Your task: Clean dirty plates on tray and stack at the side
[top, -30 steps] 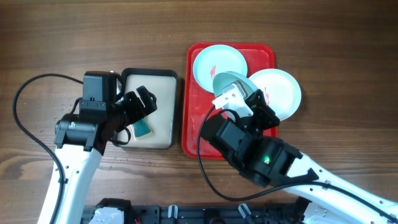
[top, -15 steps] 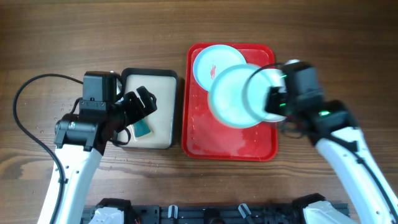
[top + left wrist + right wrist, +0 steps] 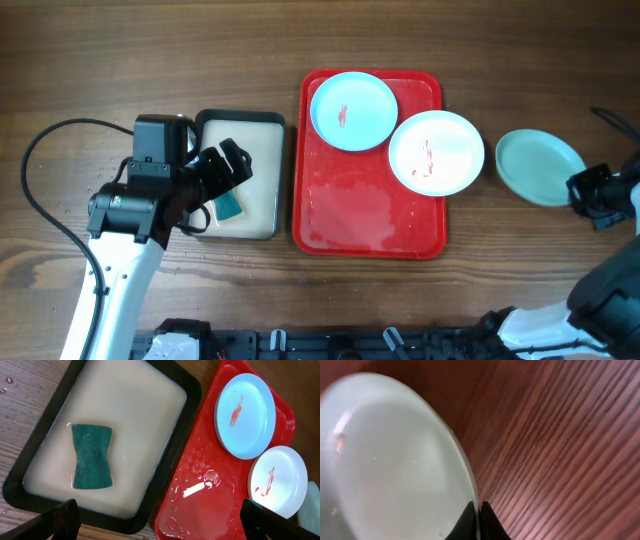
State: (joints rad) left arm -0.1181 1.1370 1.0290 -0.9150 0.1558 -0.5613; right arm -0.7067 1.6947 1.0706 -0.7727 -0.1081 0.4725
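Observation:
The red tray (image 3: 365, 220) holds a light blue plate (image 3: 352, 110) and a white plate (image 3: 436, 152), both with red smears. They also show in the left wrist view, the blue plate (image 3: 245, 407) and the white plate (image 3: 277, 477). A second light blue plate (image 3: 535, 165) lies on the table right of the tray. My right gripper (image 3: 590, 192) is shut on its rim; in the right wrist view the fingers (image 3: 477, 515) pinch the plate (image 3: 390, 460). My left gripper (image 3: 222, 185) is open and empty above the cream tray.
A black-rimmed cream tray (image 3: 262, 215) left of the red tray holds a green sponge (image 3: 91, 456) in pale liquid. The red tray's floor (image 3: 200, 505) is wet. A black cable (image 3: 40, 200) loops at the far left.
My right arm has carried the light blue plate from above the red tray to the table on its right. The left arm has not moved.

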